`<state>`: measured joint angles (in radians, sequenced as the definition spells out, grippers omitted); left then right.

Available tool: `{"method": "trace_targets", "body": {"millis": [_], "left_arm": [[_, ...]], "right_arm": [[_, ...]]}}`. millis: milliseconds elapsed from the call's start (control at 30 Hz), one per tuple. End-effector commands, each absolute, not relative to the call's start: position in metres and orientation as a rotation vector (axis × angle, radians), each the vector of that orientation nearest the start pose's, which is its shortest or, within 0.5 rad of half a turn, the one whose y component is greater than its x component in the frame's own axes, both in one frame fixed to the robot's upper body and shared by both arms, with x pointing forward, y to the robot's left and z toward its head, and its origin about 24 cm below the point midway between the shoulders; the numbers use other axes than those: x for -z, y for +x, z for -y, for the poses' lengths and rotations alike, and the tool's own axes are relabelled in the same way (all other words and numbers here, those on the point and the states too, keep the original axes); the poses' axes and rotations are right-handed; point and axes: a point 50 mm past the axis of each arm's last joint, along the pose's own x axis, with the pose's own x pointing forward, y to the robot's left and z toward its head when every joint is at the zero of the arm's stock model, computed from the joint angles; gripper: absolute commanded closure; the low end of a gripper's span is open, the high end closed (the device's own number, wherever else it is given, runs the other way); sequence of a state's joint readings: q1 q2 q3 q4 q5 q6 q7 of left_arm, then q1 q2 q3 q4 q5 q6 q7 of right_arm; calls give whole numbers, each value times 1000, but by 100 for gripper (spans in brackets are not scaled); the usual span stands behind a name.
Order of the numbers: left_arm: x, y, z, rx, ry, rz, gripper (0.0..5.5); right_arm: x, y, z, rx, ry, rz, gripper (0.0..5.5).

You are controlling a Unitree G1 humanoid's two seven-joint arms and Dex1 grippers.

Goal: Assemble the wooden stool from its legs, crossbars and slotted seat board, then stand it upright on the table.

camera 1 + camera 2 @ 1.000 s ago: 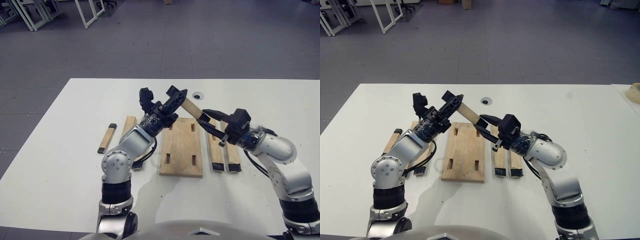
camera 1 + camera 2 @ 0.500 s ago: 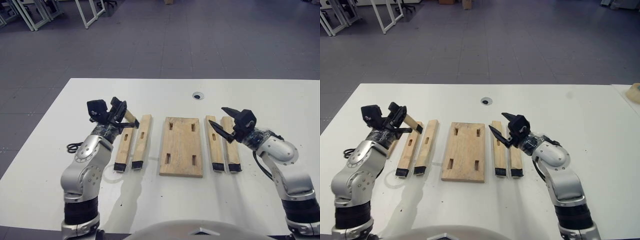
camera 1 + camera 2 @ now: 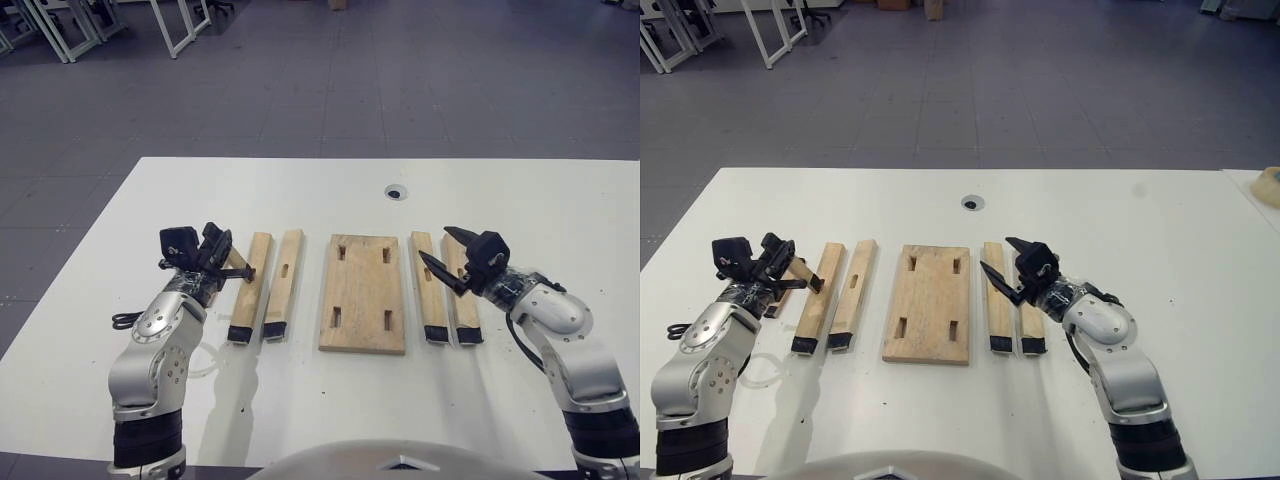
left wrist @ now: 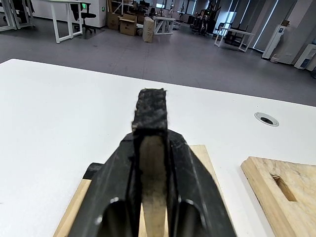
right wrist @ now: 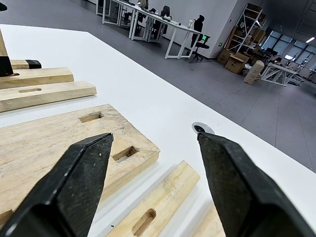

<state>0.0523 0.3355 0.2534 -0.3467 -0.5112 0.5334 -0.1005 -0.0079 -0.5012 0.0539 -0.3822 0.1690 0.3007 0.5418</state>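
1. A rectangular pale wooden seat board with 4 slots (image 3: 362, 292) lies flat in the middle of the white table (image 3: 560, 205), its long sides running away from the robot.
2. Left of the board lie 2 long pale wooden legs with slots and black near ends, side by side and parallel to it: the outer left leg (image 3: 247, 298) and the inner left leg (image 3: 284, 282).
3. Right of the board lie 2 more of the same kind: the inner right leg (image 3: 429, 300), just beside the board, and the outer right leg (image 3: 466, 315), close against it.
4. The left gripper (image 3: 228, 262) sits at the far left of the row, its fingers (image 4: 118, 182) clamped on a short pale wooden crossbar with a black tip (image 3: 241, 267).
5. That bar points toward the board, and its black tip is over the outer left leg; whether it touches the leg cannot be told.
6. A second short wooden crossbar with a black end (image 5: 15, 64) lies flat on the table, just left of the outer left leg and by the left gripper.
7. The right gripper (image 3: 436, 246) hangs over the far halves of the 2 right legs, tips toward the board.
8. Its black fingers (image 5: 74, 187) are spread wide with nothing between them.
9. A small round cable hole (image 3: 397, 190) sits in the table beyond the board.
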Motion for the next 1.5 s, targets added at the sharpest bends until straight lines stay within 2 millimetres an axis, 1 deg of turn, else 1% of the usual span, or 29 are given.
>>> {"method": "trace_targets", "body": {"millis": [33, 167, 267, 333, 400, 500, 567, 667, 733, 800, 933, 1000, 1033, 1067, 1100, 1133, 1267, 1333, 1400, 1467, 1500], "left_arm": [[-85, 237, -235, 30, -157, -160, 506], [-80, 242, -234, 36, -139, -174, 506], [-69, 242, -233, 48, -127, -247, 506], [-60, 237, -232, 35, -127, -305, 506], [-50, 228, -234, 8, -113, -383, 506], [-44, 217, -237, -35, -80, -451, 506], [-44, 213, -237, -69, -44, -452, 506], [-34, 206, -232, -67, -41, -485, 506], [-31, 207, -232, -67, -53, -478, 506], [-34, 211, -231, -68, -82, -440, 506], [-47, 220, -226, -40, -152, -349, 506], [-58, 227, -223, -10, -153, -295, 506], [-64, 231, -223, -6, -152, -253, 469], [-70, 233, -223, -9, -137, -218, 463], [-77, 235, -224, -8, -125, -174, 439], [-85, 236, -224, -8, -104, -131, 424], [-120, 237, -232, -24, -35, 38, 421], [-149, 239, -233, -15, -24, 155, 421], [-176, 247, -226, 41, -67, 247, 421], [-195, 261, -224, 82, -107, 299, 421], [-201, 268, -224, 88, -118, 308, 421]], "right_arm": [[-109, 238, 171, -676, -363, -34, 235], [-108, 237, 172, -674, -365, -38, 235], [-107, 237, 172, -666, -364, -41, 235], [-106, 237, 173, -660, -364, -42, 235], [-106, 237, 175, -653, -363, -46, 235], [-105, 237, 175, -648, -361, -49, 235], [-105, 237, 176, -642, -359, -51, 235], [-105, 237, 176, -637, -357, -51, 235], [-104, 237, 175, -638, -357, -52, 235], [-104, 237, 175, -640, -360, -53, 235], [-103, 236, 175, -641, -364, -56, 235], [-103, 236, 175, -643, -363, -54, 235], [-103, 236, 174, -644, -362, -55, 235], [-102, 236, 174, -644, -362, -55, 235], [-102, 236, 174, -644, -361, -56, 235], [-102, 237, 175, -642, -361, -56, 235], [-103, 236, 174, -641, -360, -54, 235], [-102, 236, 174, -640, -361, -55, 235], [-101, 236, 174, -635, -362, -56, 235], [-100, 235, 174, -632, -361, -57, 235], [-100, 235, 173, -632, -360, -57, 235]]}}
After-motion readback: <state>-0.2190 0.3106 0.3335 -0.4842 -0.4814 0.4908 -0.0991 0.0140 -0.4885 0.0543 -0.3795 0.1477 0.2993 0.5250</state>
